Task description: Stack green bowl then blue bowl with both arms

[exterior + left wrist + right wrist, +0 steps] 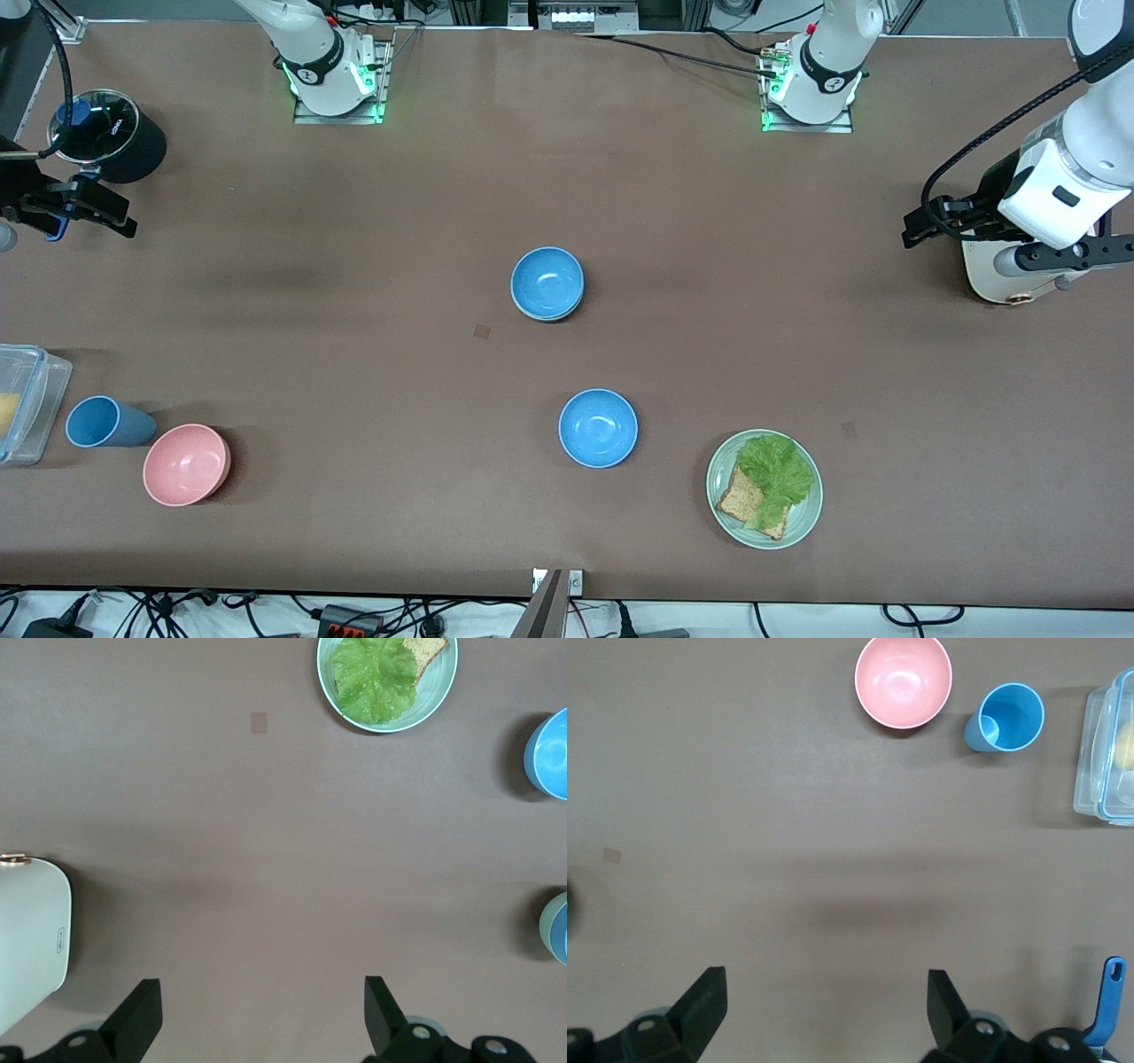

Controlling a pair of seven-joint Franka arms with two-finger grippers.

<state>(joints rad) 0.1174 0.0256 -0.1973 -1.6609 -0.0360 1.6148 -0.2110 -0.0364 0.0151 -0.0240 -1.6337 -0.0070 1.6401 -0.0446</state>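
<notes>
A blue bowl point(547, 282) sits nested in the green bowl point(543, 923) at mid-table; only the green bowl's pale rim shows under it. A second blue bowl point(598, 428) stands alone, nearer the front camera. My left gripper point(930, 221) hangs open and empty at the left arm's end of the table, its fingers point(142, 1014) wide apart above bare table beside a white board. My right gripper point(80, 208) hangs open and empty at the right arm's end, its fingertips point(943, 1001) over bare table. Both are well away from the bowls.
A green plate point(802, 518) with lettuce and bread lies near the lone blue bowl. A pink bowl point(186, 463), a blue cup point(106, 422) and a clear lidded box point(31, 399) stand at the right arm's end. A white board point(988, 279) and a black pot point(120, 137) are near the grippers.
</notes>
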